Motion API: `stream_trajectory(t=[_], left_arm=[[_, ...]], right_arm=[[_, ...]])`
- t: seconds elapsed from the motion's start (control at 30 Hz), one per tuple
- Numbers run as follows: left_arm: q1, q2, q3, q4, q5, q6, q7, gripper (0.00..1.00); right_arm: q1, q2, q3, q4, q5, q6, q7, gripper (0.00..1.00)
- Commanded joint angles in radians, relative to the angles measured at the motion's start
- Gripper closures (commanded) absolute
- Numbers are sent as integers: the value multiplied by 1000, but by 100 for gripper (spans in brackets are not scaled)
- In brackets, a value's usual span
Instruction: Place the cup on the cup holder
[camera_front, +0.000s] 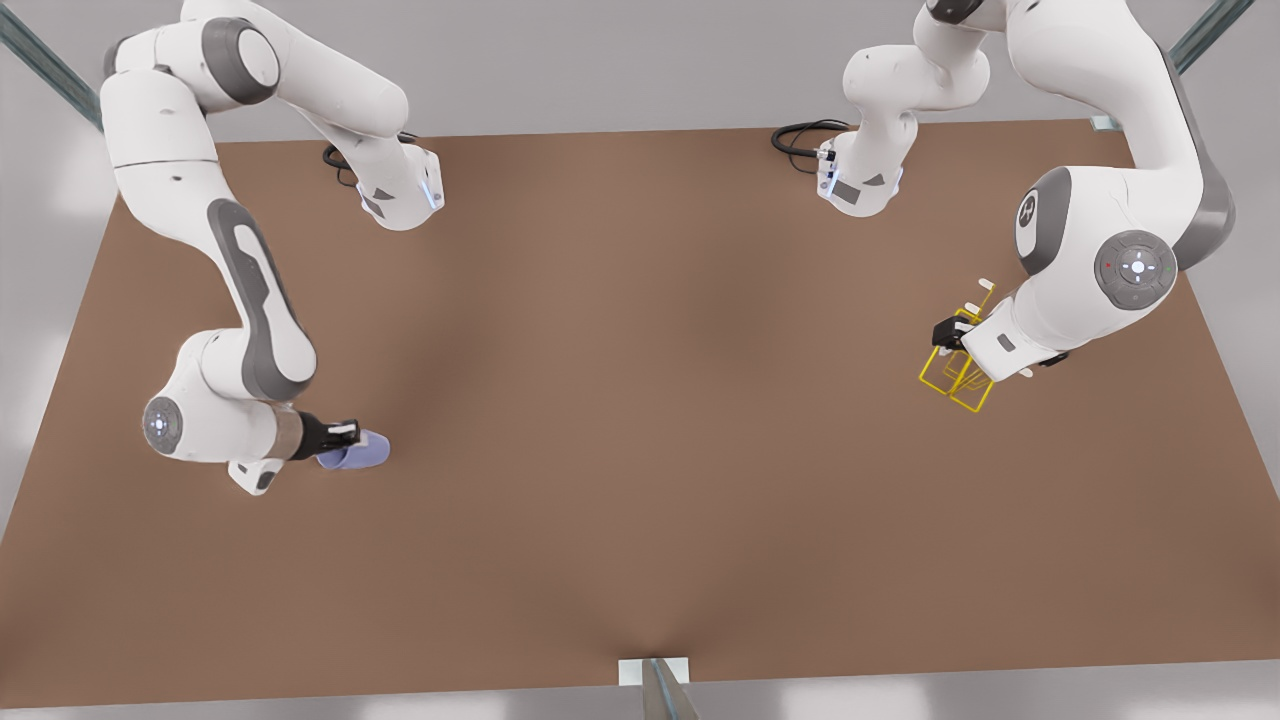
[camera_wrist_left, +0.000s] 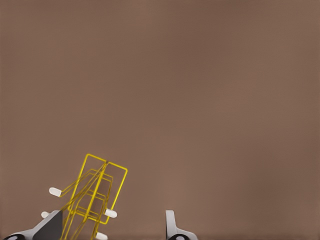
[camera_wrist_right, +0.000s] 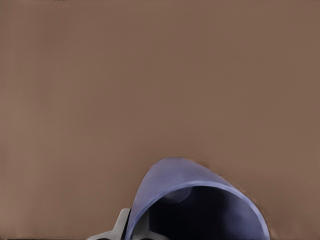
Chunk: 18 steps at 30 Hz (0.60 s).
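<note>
Two arms: both at work, one at each end of the brown bench (camera_front: 640, 450), so cup and rack can be brought together
Right gripper (camera_front: 345, 432): near the bench edge on the front view's left, jaws closed on the small pale lavender-blue tapered cup (camera_front: 358, 453), gripping its wall near the rim; in the right wrist view the cup's (camera_wrist_right: 195, 200) dark open mouth faces the camera, so it lies tipped sideways
Left gripper (camera_front: 955, 333): near the opposite bench edge, at the bright yellow thin-wire cup holder with white-tipped pegs (camera_front: 957, 372); jaws fairly wide, the holder (camera_wrist_left: 95, 192) against one finger (camera_wrist_left: 50, 227), likely to steady it
Remaining: cup well apart from the holder, not yet placed
</note>
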Motion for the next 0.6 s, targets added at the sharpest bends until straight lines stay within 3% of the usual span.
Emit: stream_trajectory(t=[0.0, 0.03, 0.17, 0.37, 0.57], left_arm=[[0, -2, 0, 0, 1, -3, -1, 0], [0, -1, 0, 0, 1, -3, -1, 0], [0, -1, 0, 0, 1, -3, -2, 0], [0, -2, 0, 0, 1, -3, -2, 0], [0, -1, 0, 0, 1, -3, -2, 0]], right_arm=[[21, 12, 8, 5, 238, -105, -5, 79], [32, 63, 37, 28, 312, -118, -18, 79], [211, 197, 37, 169, 596, -122, -25, 79], [343, 387, 29, 272, 909, -113, -186, 79], [431, 451, 0, 315, 970, -42, -219, 79]])
